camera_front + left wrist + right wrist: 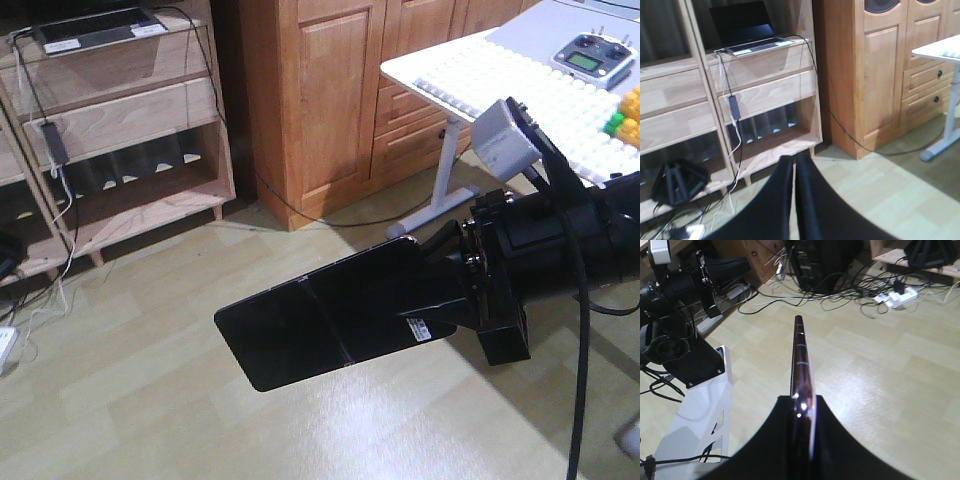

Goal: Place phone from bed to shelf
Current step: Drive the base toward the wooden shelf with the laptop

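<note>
Above the floor (150, 400), well apart from the shelf (130, 115), our right tool (801, 407) is clamped on one end of the phone (330, 320), which juts out flat, its sticker (420, 328) beside the tool. Our left tool (794, 170) faces the shelf, jaws together, gripping nothing.

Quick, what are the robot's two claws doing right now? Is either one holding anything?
Left gripper: closed, nothing between its fingers.
Right gripper: closed on the phone.
</note>
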You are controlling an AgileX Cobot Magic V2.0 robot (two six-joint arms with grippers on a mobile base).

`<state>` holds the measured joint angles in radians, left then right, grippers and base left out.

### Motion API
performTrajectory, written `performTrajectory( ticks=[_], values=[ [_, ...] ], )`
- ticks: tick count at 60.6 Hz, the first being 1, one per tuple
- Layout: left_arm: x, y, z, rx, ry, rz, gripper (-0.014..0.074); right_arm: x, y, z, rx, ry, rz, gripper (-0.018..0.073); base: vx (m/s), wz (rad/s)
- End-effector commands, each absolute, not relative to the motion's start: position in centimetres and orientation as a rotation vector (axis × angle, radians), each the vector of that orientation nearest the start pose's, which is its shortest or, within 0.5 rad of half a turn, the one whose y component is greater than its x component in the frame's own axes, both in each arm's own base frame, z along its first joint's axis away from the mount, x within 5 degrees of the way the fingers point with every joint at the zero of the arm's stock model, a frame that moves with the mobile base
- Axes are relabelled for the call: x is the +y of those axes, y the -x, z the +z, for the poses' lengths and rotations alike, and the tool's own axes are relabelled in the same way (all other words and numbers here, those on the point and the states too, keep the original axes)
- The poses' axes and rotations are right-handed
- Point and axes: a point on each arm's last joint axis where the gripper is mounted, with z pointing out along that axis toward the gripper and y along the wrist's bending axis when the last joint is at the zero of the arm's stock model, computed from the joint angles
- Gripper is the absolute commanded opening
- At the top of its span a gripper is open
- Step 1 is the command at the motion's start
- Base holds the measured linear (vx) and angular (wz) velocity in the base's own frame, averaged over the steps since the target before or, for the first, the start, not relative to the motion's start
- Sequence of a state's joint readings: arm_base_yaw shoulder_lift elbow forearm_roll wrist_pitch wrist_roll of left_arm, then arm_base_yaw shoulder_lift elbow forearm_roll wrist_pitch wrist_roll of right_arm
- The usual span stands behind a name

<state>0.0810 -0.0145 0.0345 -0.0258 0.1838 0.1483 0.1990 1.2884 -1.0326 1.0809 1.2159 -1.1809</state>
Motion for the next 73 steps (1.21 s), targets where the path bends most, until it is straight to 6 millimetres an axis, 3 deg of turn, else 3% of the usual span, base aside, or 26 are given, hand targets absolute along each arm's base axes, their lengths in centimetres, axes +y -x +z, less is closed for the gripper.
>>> performTrajectory(
  ticks=[1,32,73],
  values=[
    [0.41,-5.48,20.06,1.583,-0.024,0.145,0.0001,12.25,-20.35,36.09,1.866,1.168,1.165,-0.0003,0.46,0.00],
    [0.41,-5.48,20.06,1.583,-0.024,0.145,0.0001,12.25,-20.35,36.10,1.866,1.167,1.166,-0.0003,0.46,0.05],
    [0.41,-5.48,20.06,1.583,-0.024,0.145,0.0001,12.25,-20.35,36.09,1.866,1.168,1.165,-0.0003,0.43,0.28]
  ],
)
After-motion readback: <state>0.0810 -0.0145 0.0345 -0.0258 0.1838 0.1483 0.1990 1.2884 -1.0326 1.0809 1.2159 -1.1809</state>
